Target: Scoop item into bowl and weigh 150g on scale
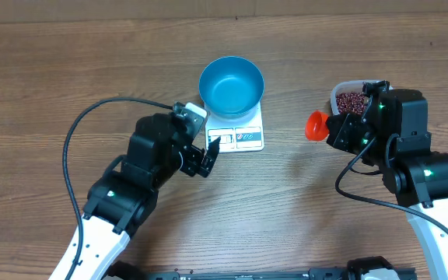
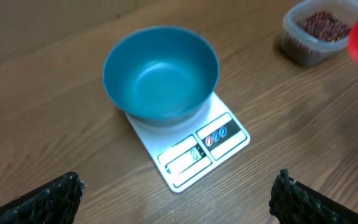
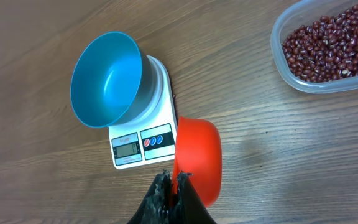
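Note:
The blue bowl (image 1: 232, 84) stands empty on the white scale (image 1: 241, 140) at the table's middle back. Dark red beans, the item (image 1: 351, 101), fill a clear tub at the right. My right gripper (image 1: 339, 129) is shut on the handle of an orange-red scoop (image 1: 316, 125), held above the wood between the tub and the scale. In the right wrist view the scoop (image 3: 197, 152) lies on its side in front of the shut gripper (image 3: 174, 177), beside the scale (image 3: 135, 146). My left gripper (image 1: 207, 158) is open at the left of the scale, holding nothing.
The clear tub (image 3: 286, 68) sits at the back right, near the right arm. In the left wrist view the bowl (image 2: 160, 71), scale (image 2: 197, 152) and tub (image 2: 297, 46) lie ahead of the open gripper (image 2: 178, 182). A black cable (image 1: 92, 117) loops at the left.

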### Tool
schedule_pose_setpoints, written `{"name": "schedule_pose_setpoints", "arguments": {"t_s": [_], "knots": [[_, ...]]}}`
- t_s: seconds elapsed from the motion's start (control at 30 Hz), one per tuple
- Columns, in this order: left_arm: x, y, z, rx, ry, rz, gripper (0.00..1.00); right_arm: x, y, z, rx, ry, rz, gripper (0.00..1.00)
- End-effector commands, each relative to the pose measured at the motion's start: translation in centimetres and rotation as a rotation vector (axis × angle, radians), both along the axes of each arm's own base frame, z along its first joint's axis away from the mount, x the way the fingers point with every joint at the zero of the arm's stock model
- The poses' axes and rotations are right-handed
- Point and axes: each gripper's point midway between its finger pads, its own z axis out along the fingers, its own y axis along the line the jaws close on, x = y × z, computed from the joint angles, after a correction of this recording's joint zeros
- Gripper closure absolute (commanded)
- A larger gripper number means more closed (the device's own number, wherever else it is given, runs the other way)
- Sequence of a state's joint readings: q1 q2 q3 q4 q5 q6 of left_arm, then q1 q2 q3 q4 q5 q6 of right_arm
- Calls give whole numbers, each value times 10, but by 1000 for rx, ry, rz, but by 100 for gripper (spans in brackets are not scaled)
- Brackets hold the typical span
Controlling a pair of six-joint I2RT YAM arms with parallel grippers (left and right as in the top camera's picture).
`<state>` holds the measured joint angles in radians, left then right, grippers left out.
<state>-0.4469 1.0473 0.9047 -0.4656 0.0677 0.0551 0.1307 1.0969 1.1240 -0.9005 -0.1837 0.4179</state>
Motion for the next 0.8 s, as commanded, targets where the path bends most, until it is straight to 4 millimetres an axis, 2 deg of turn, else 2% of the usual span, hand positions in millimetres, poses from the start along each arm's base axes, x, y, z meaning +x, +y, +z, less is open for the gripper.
{"name": "schedule_pose_setpoints", "arguments": {"t_s": [0.0, 0.77], "knots": [[0, -3, 38, -49, -59, -9, 1, 3, -1, 12, 7, -35, -3, 96], [-4, -1, 26, -22, -4, -7, 1, 2, -1, 12, 7, -30, -3, 96]]}}
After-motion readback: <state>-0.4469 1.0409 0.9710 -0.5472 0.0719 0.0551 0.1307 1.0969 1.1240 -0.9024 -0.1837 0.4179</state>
